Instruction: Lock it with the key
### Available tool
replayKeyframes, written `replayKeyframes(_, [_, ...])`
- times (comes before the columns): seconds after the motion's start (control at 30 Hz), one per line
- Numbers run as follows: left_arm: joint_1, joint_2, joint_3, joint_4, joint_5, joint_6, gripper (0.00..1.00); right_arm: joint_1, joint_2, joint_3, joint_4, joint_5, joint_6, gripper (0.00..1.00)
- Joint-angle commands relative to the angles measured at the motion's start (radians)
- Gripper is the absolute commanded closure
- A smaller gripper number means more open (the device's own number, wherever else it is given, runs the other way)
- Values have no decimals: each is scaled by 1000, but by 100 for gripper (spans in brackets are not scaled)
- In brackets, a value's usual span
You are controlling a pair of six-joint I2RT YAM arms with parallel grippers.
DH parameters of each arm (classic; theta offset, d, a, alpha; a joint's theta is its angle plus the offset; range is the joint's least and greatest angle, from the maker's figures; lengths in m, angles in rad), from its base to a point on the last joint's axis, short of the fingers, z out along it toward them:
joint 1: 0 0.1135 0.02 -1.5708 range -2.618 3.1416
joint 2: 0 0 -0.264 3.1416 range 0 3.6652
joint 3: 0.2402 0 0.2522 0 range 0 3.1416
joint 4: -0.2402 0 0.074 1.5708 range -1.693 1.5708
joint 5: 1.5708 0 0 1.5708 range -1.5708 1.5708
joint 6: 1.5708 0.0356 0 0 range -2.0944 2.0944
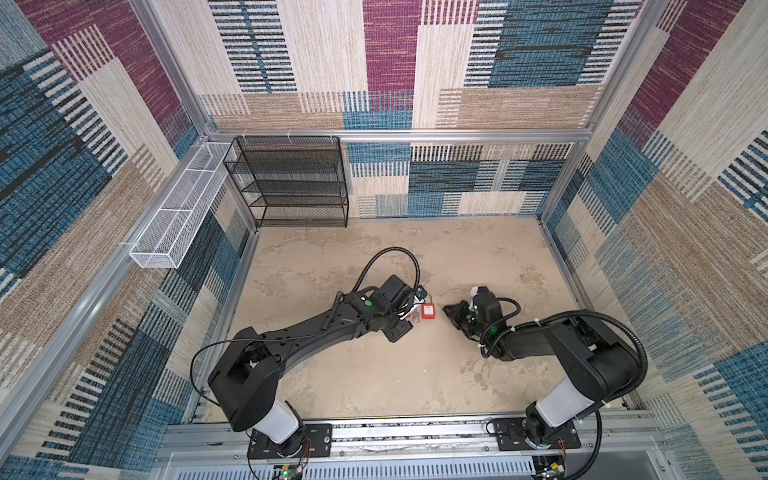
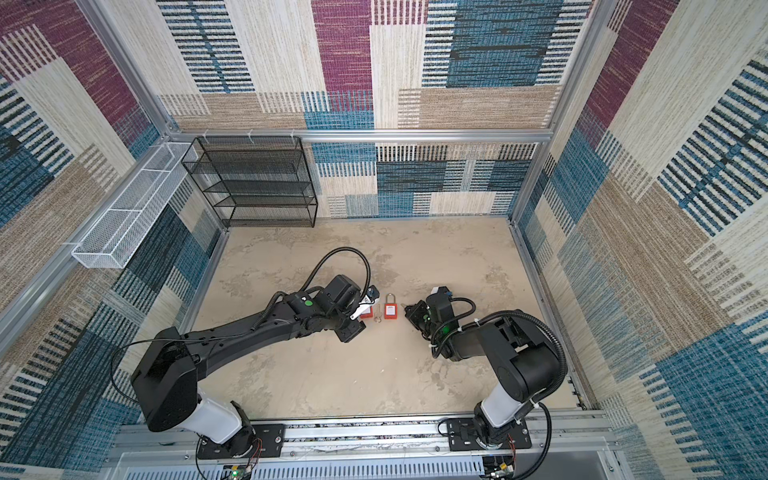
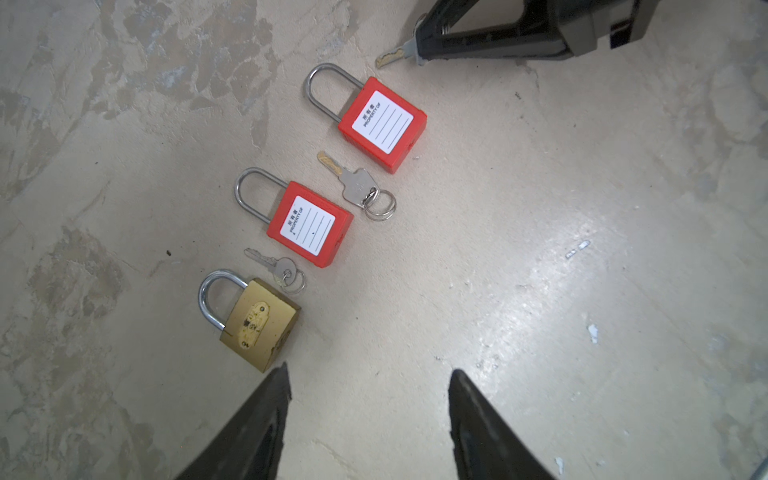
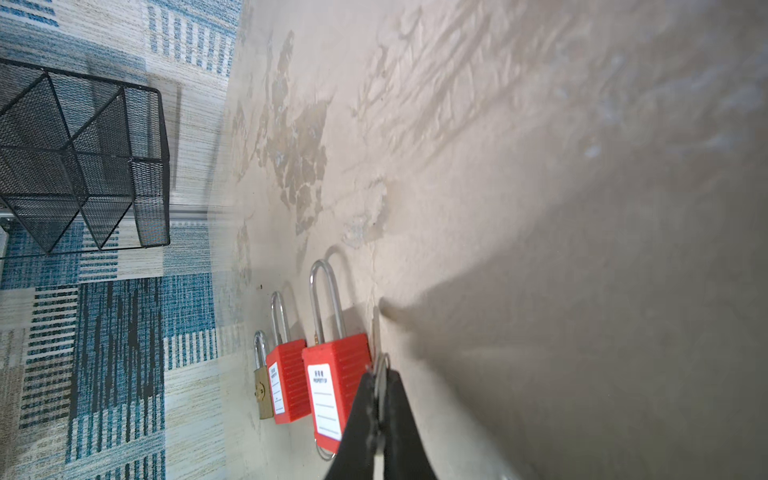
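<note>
**A:** Where is the key (image 3: pixel 388 57)?

**B:** In the right end effector (image 4: pixel 379 384). The fingers are clenched on its head, and the blade pokes out just beside the shackle of the end red lock (image 3: pixel 382 124).

**A:** And the left end effector (image 3: pixel 368 374)?

**B:** Released, with the jaws spread and grasping nothing. It hovers over the counter (image 3: pixel 540 249) near the brass lock (image 3: pixel 257 324).

**A:** What else is there?

**B:** Three locks lie in a row: the brass lock, the middle red lock (image 3: pixel 309 224) and the end red lock. A small key (image 3: pixel 276 266) lies between the brass and middle locks, and a ringed key (image 3: pixel 357 187) lies between the two reds.
</note>
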Motion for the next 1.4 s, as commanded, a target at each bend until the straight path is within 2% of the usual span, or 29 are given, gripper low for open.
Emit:
replayKeyframes(0.0, [1, -7, -1, -10, -4, -5, 37, 1, 11, 8, 47, -12, 18, 94])
replayKeyframes(0.23, [1, -13, -1, -11, -7, -2, 38, 3, -1, 8, 2, -11, 22, 74])
replayKeyframes(0.43, [2, -15, -3, -9, -10, -4, 37, 3, -51, 5, -84, 24, 4, 50])
replayKeyframes(0.6, [5, -14, -6, -7, -10, -5, 37, 4, -106, 68, -280, 47, -82, 40])
replayKeyframes(0.7, [6, -15, -8, -3, -11, -6, 37, 4, -151, 71, -358, 87, -119, 28])
replayKeyframes(0.83, [7, -11, -4, -2, -6, -4, 37, 3, -171, 73, -383, 119, -166, 24])
replayKeyframes(0.97, [8, -11, 4, -11, -5, -2, 37, -21, -146, 106, -391, 99, -214, 22])
replayKeyframes(1.13, [9, -21, -5, -9, -8, -5, 37, -74, -102, 139, -379, 26, -245, 22])
replayKeyframes(1.37, [10, -24, -14, -7, -9, -11, 37, -91, -18, 192, -379, -110, -239, 21])
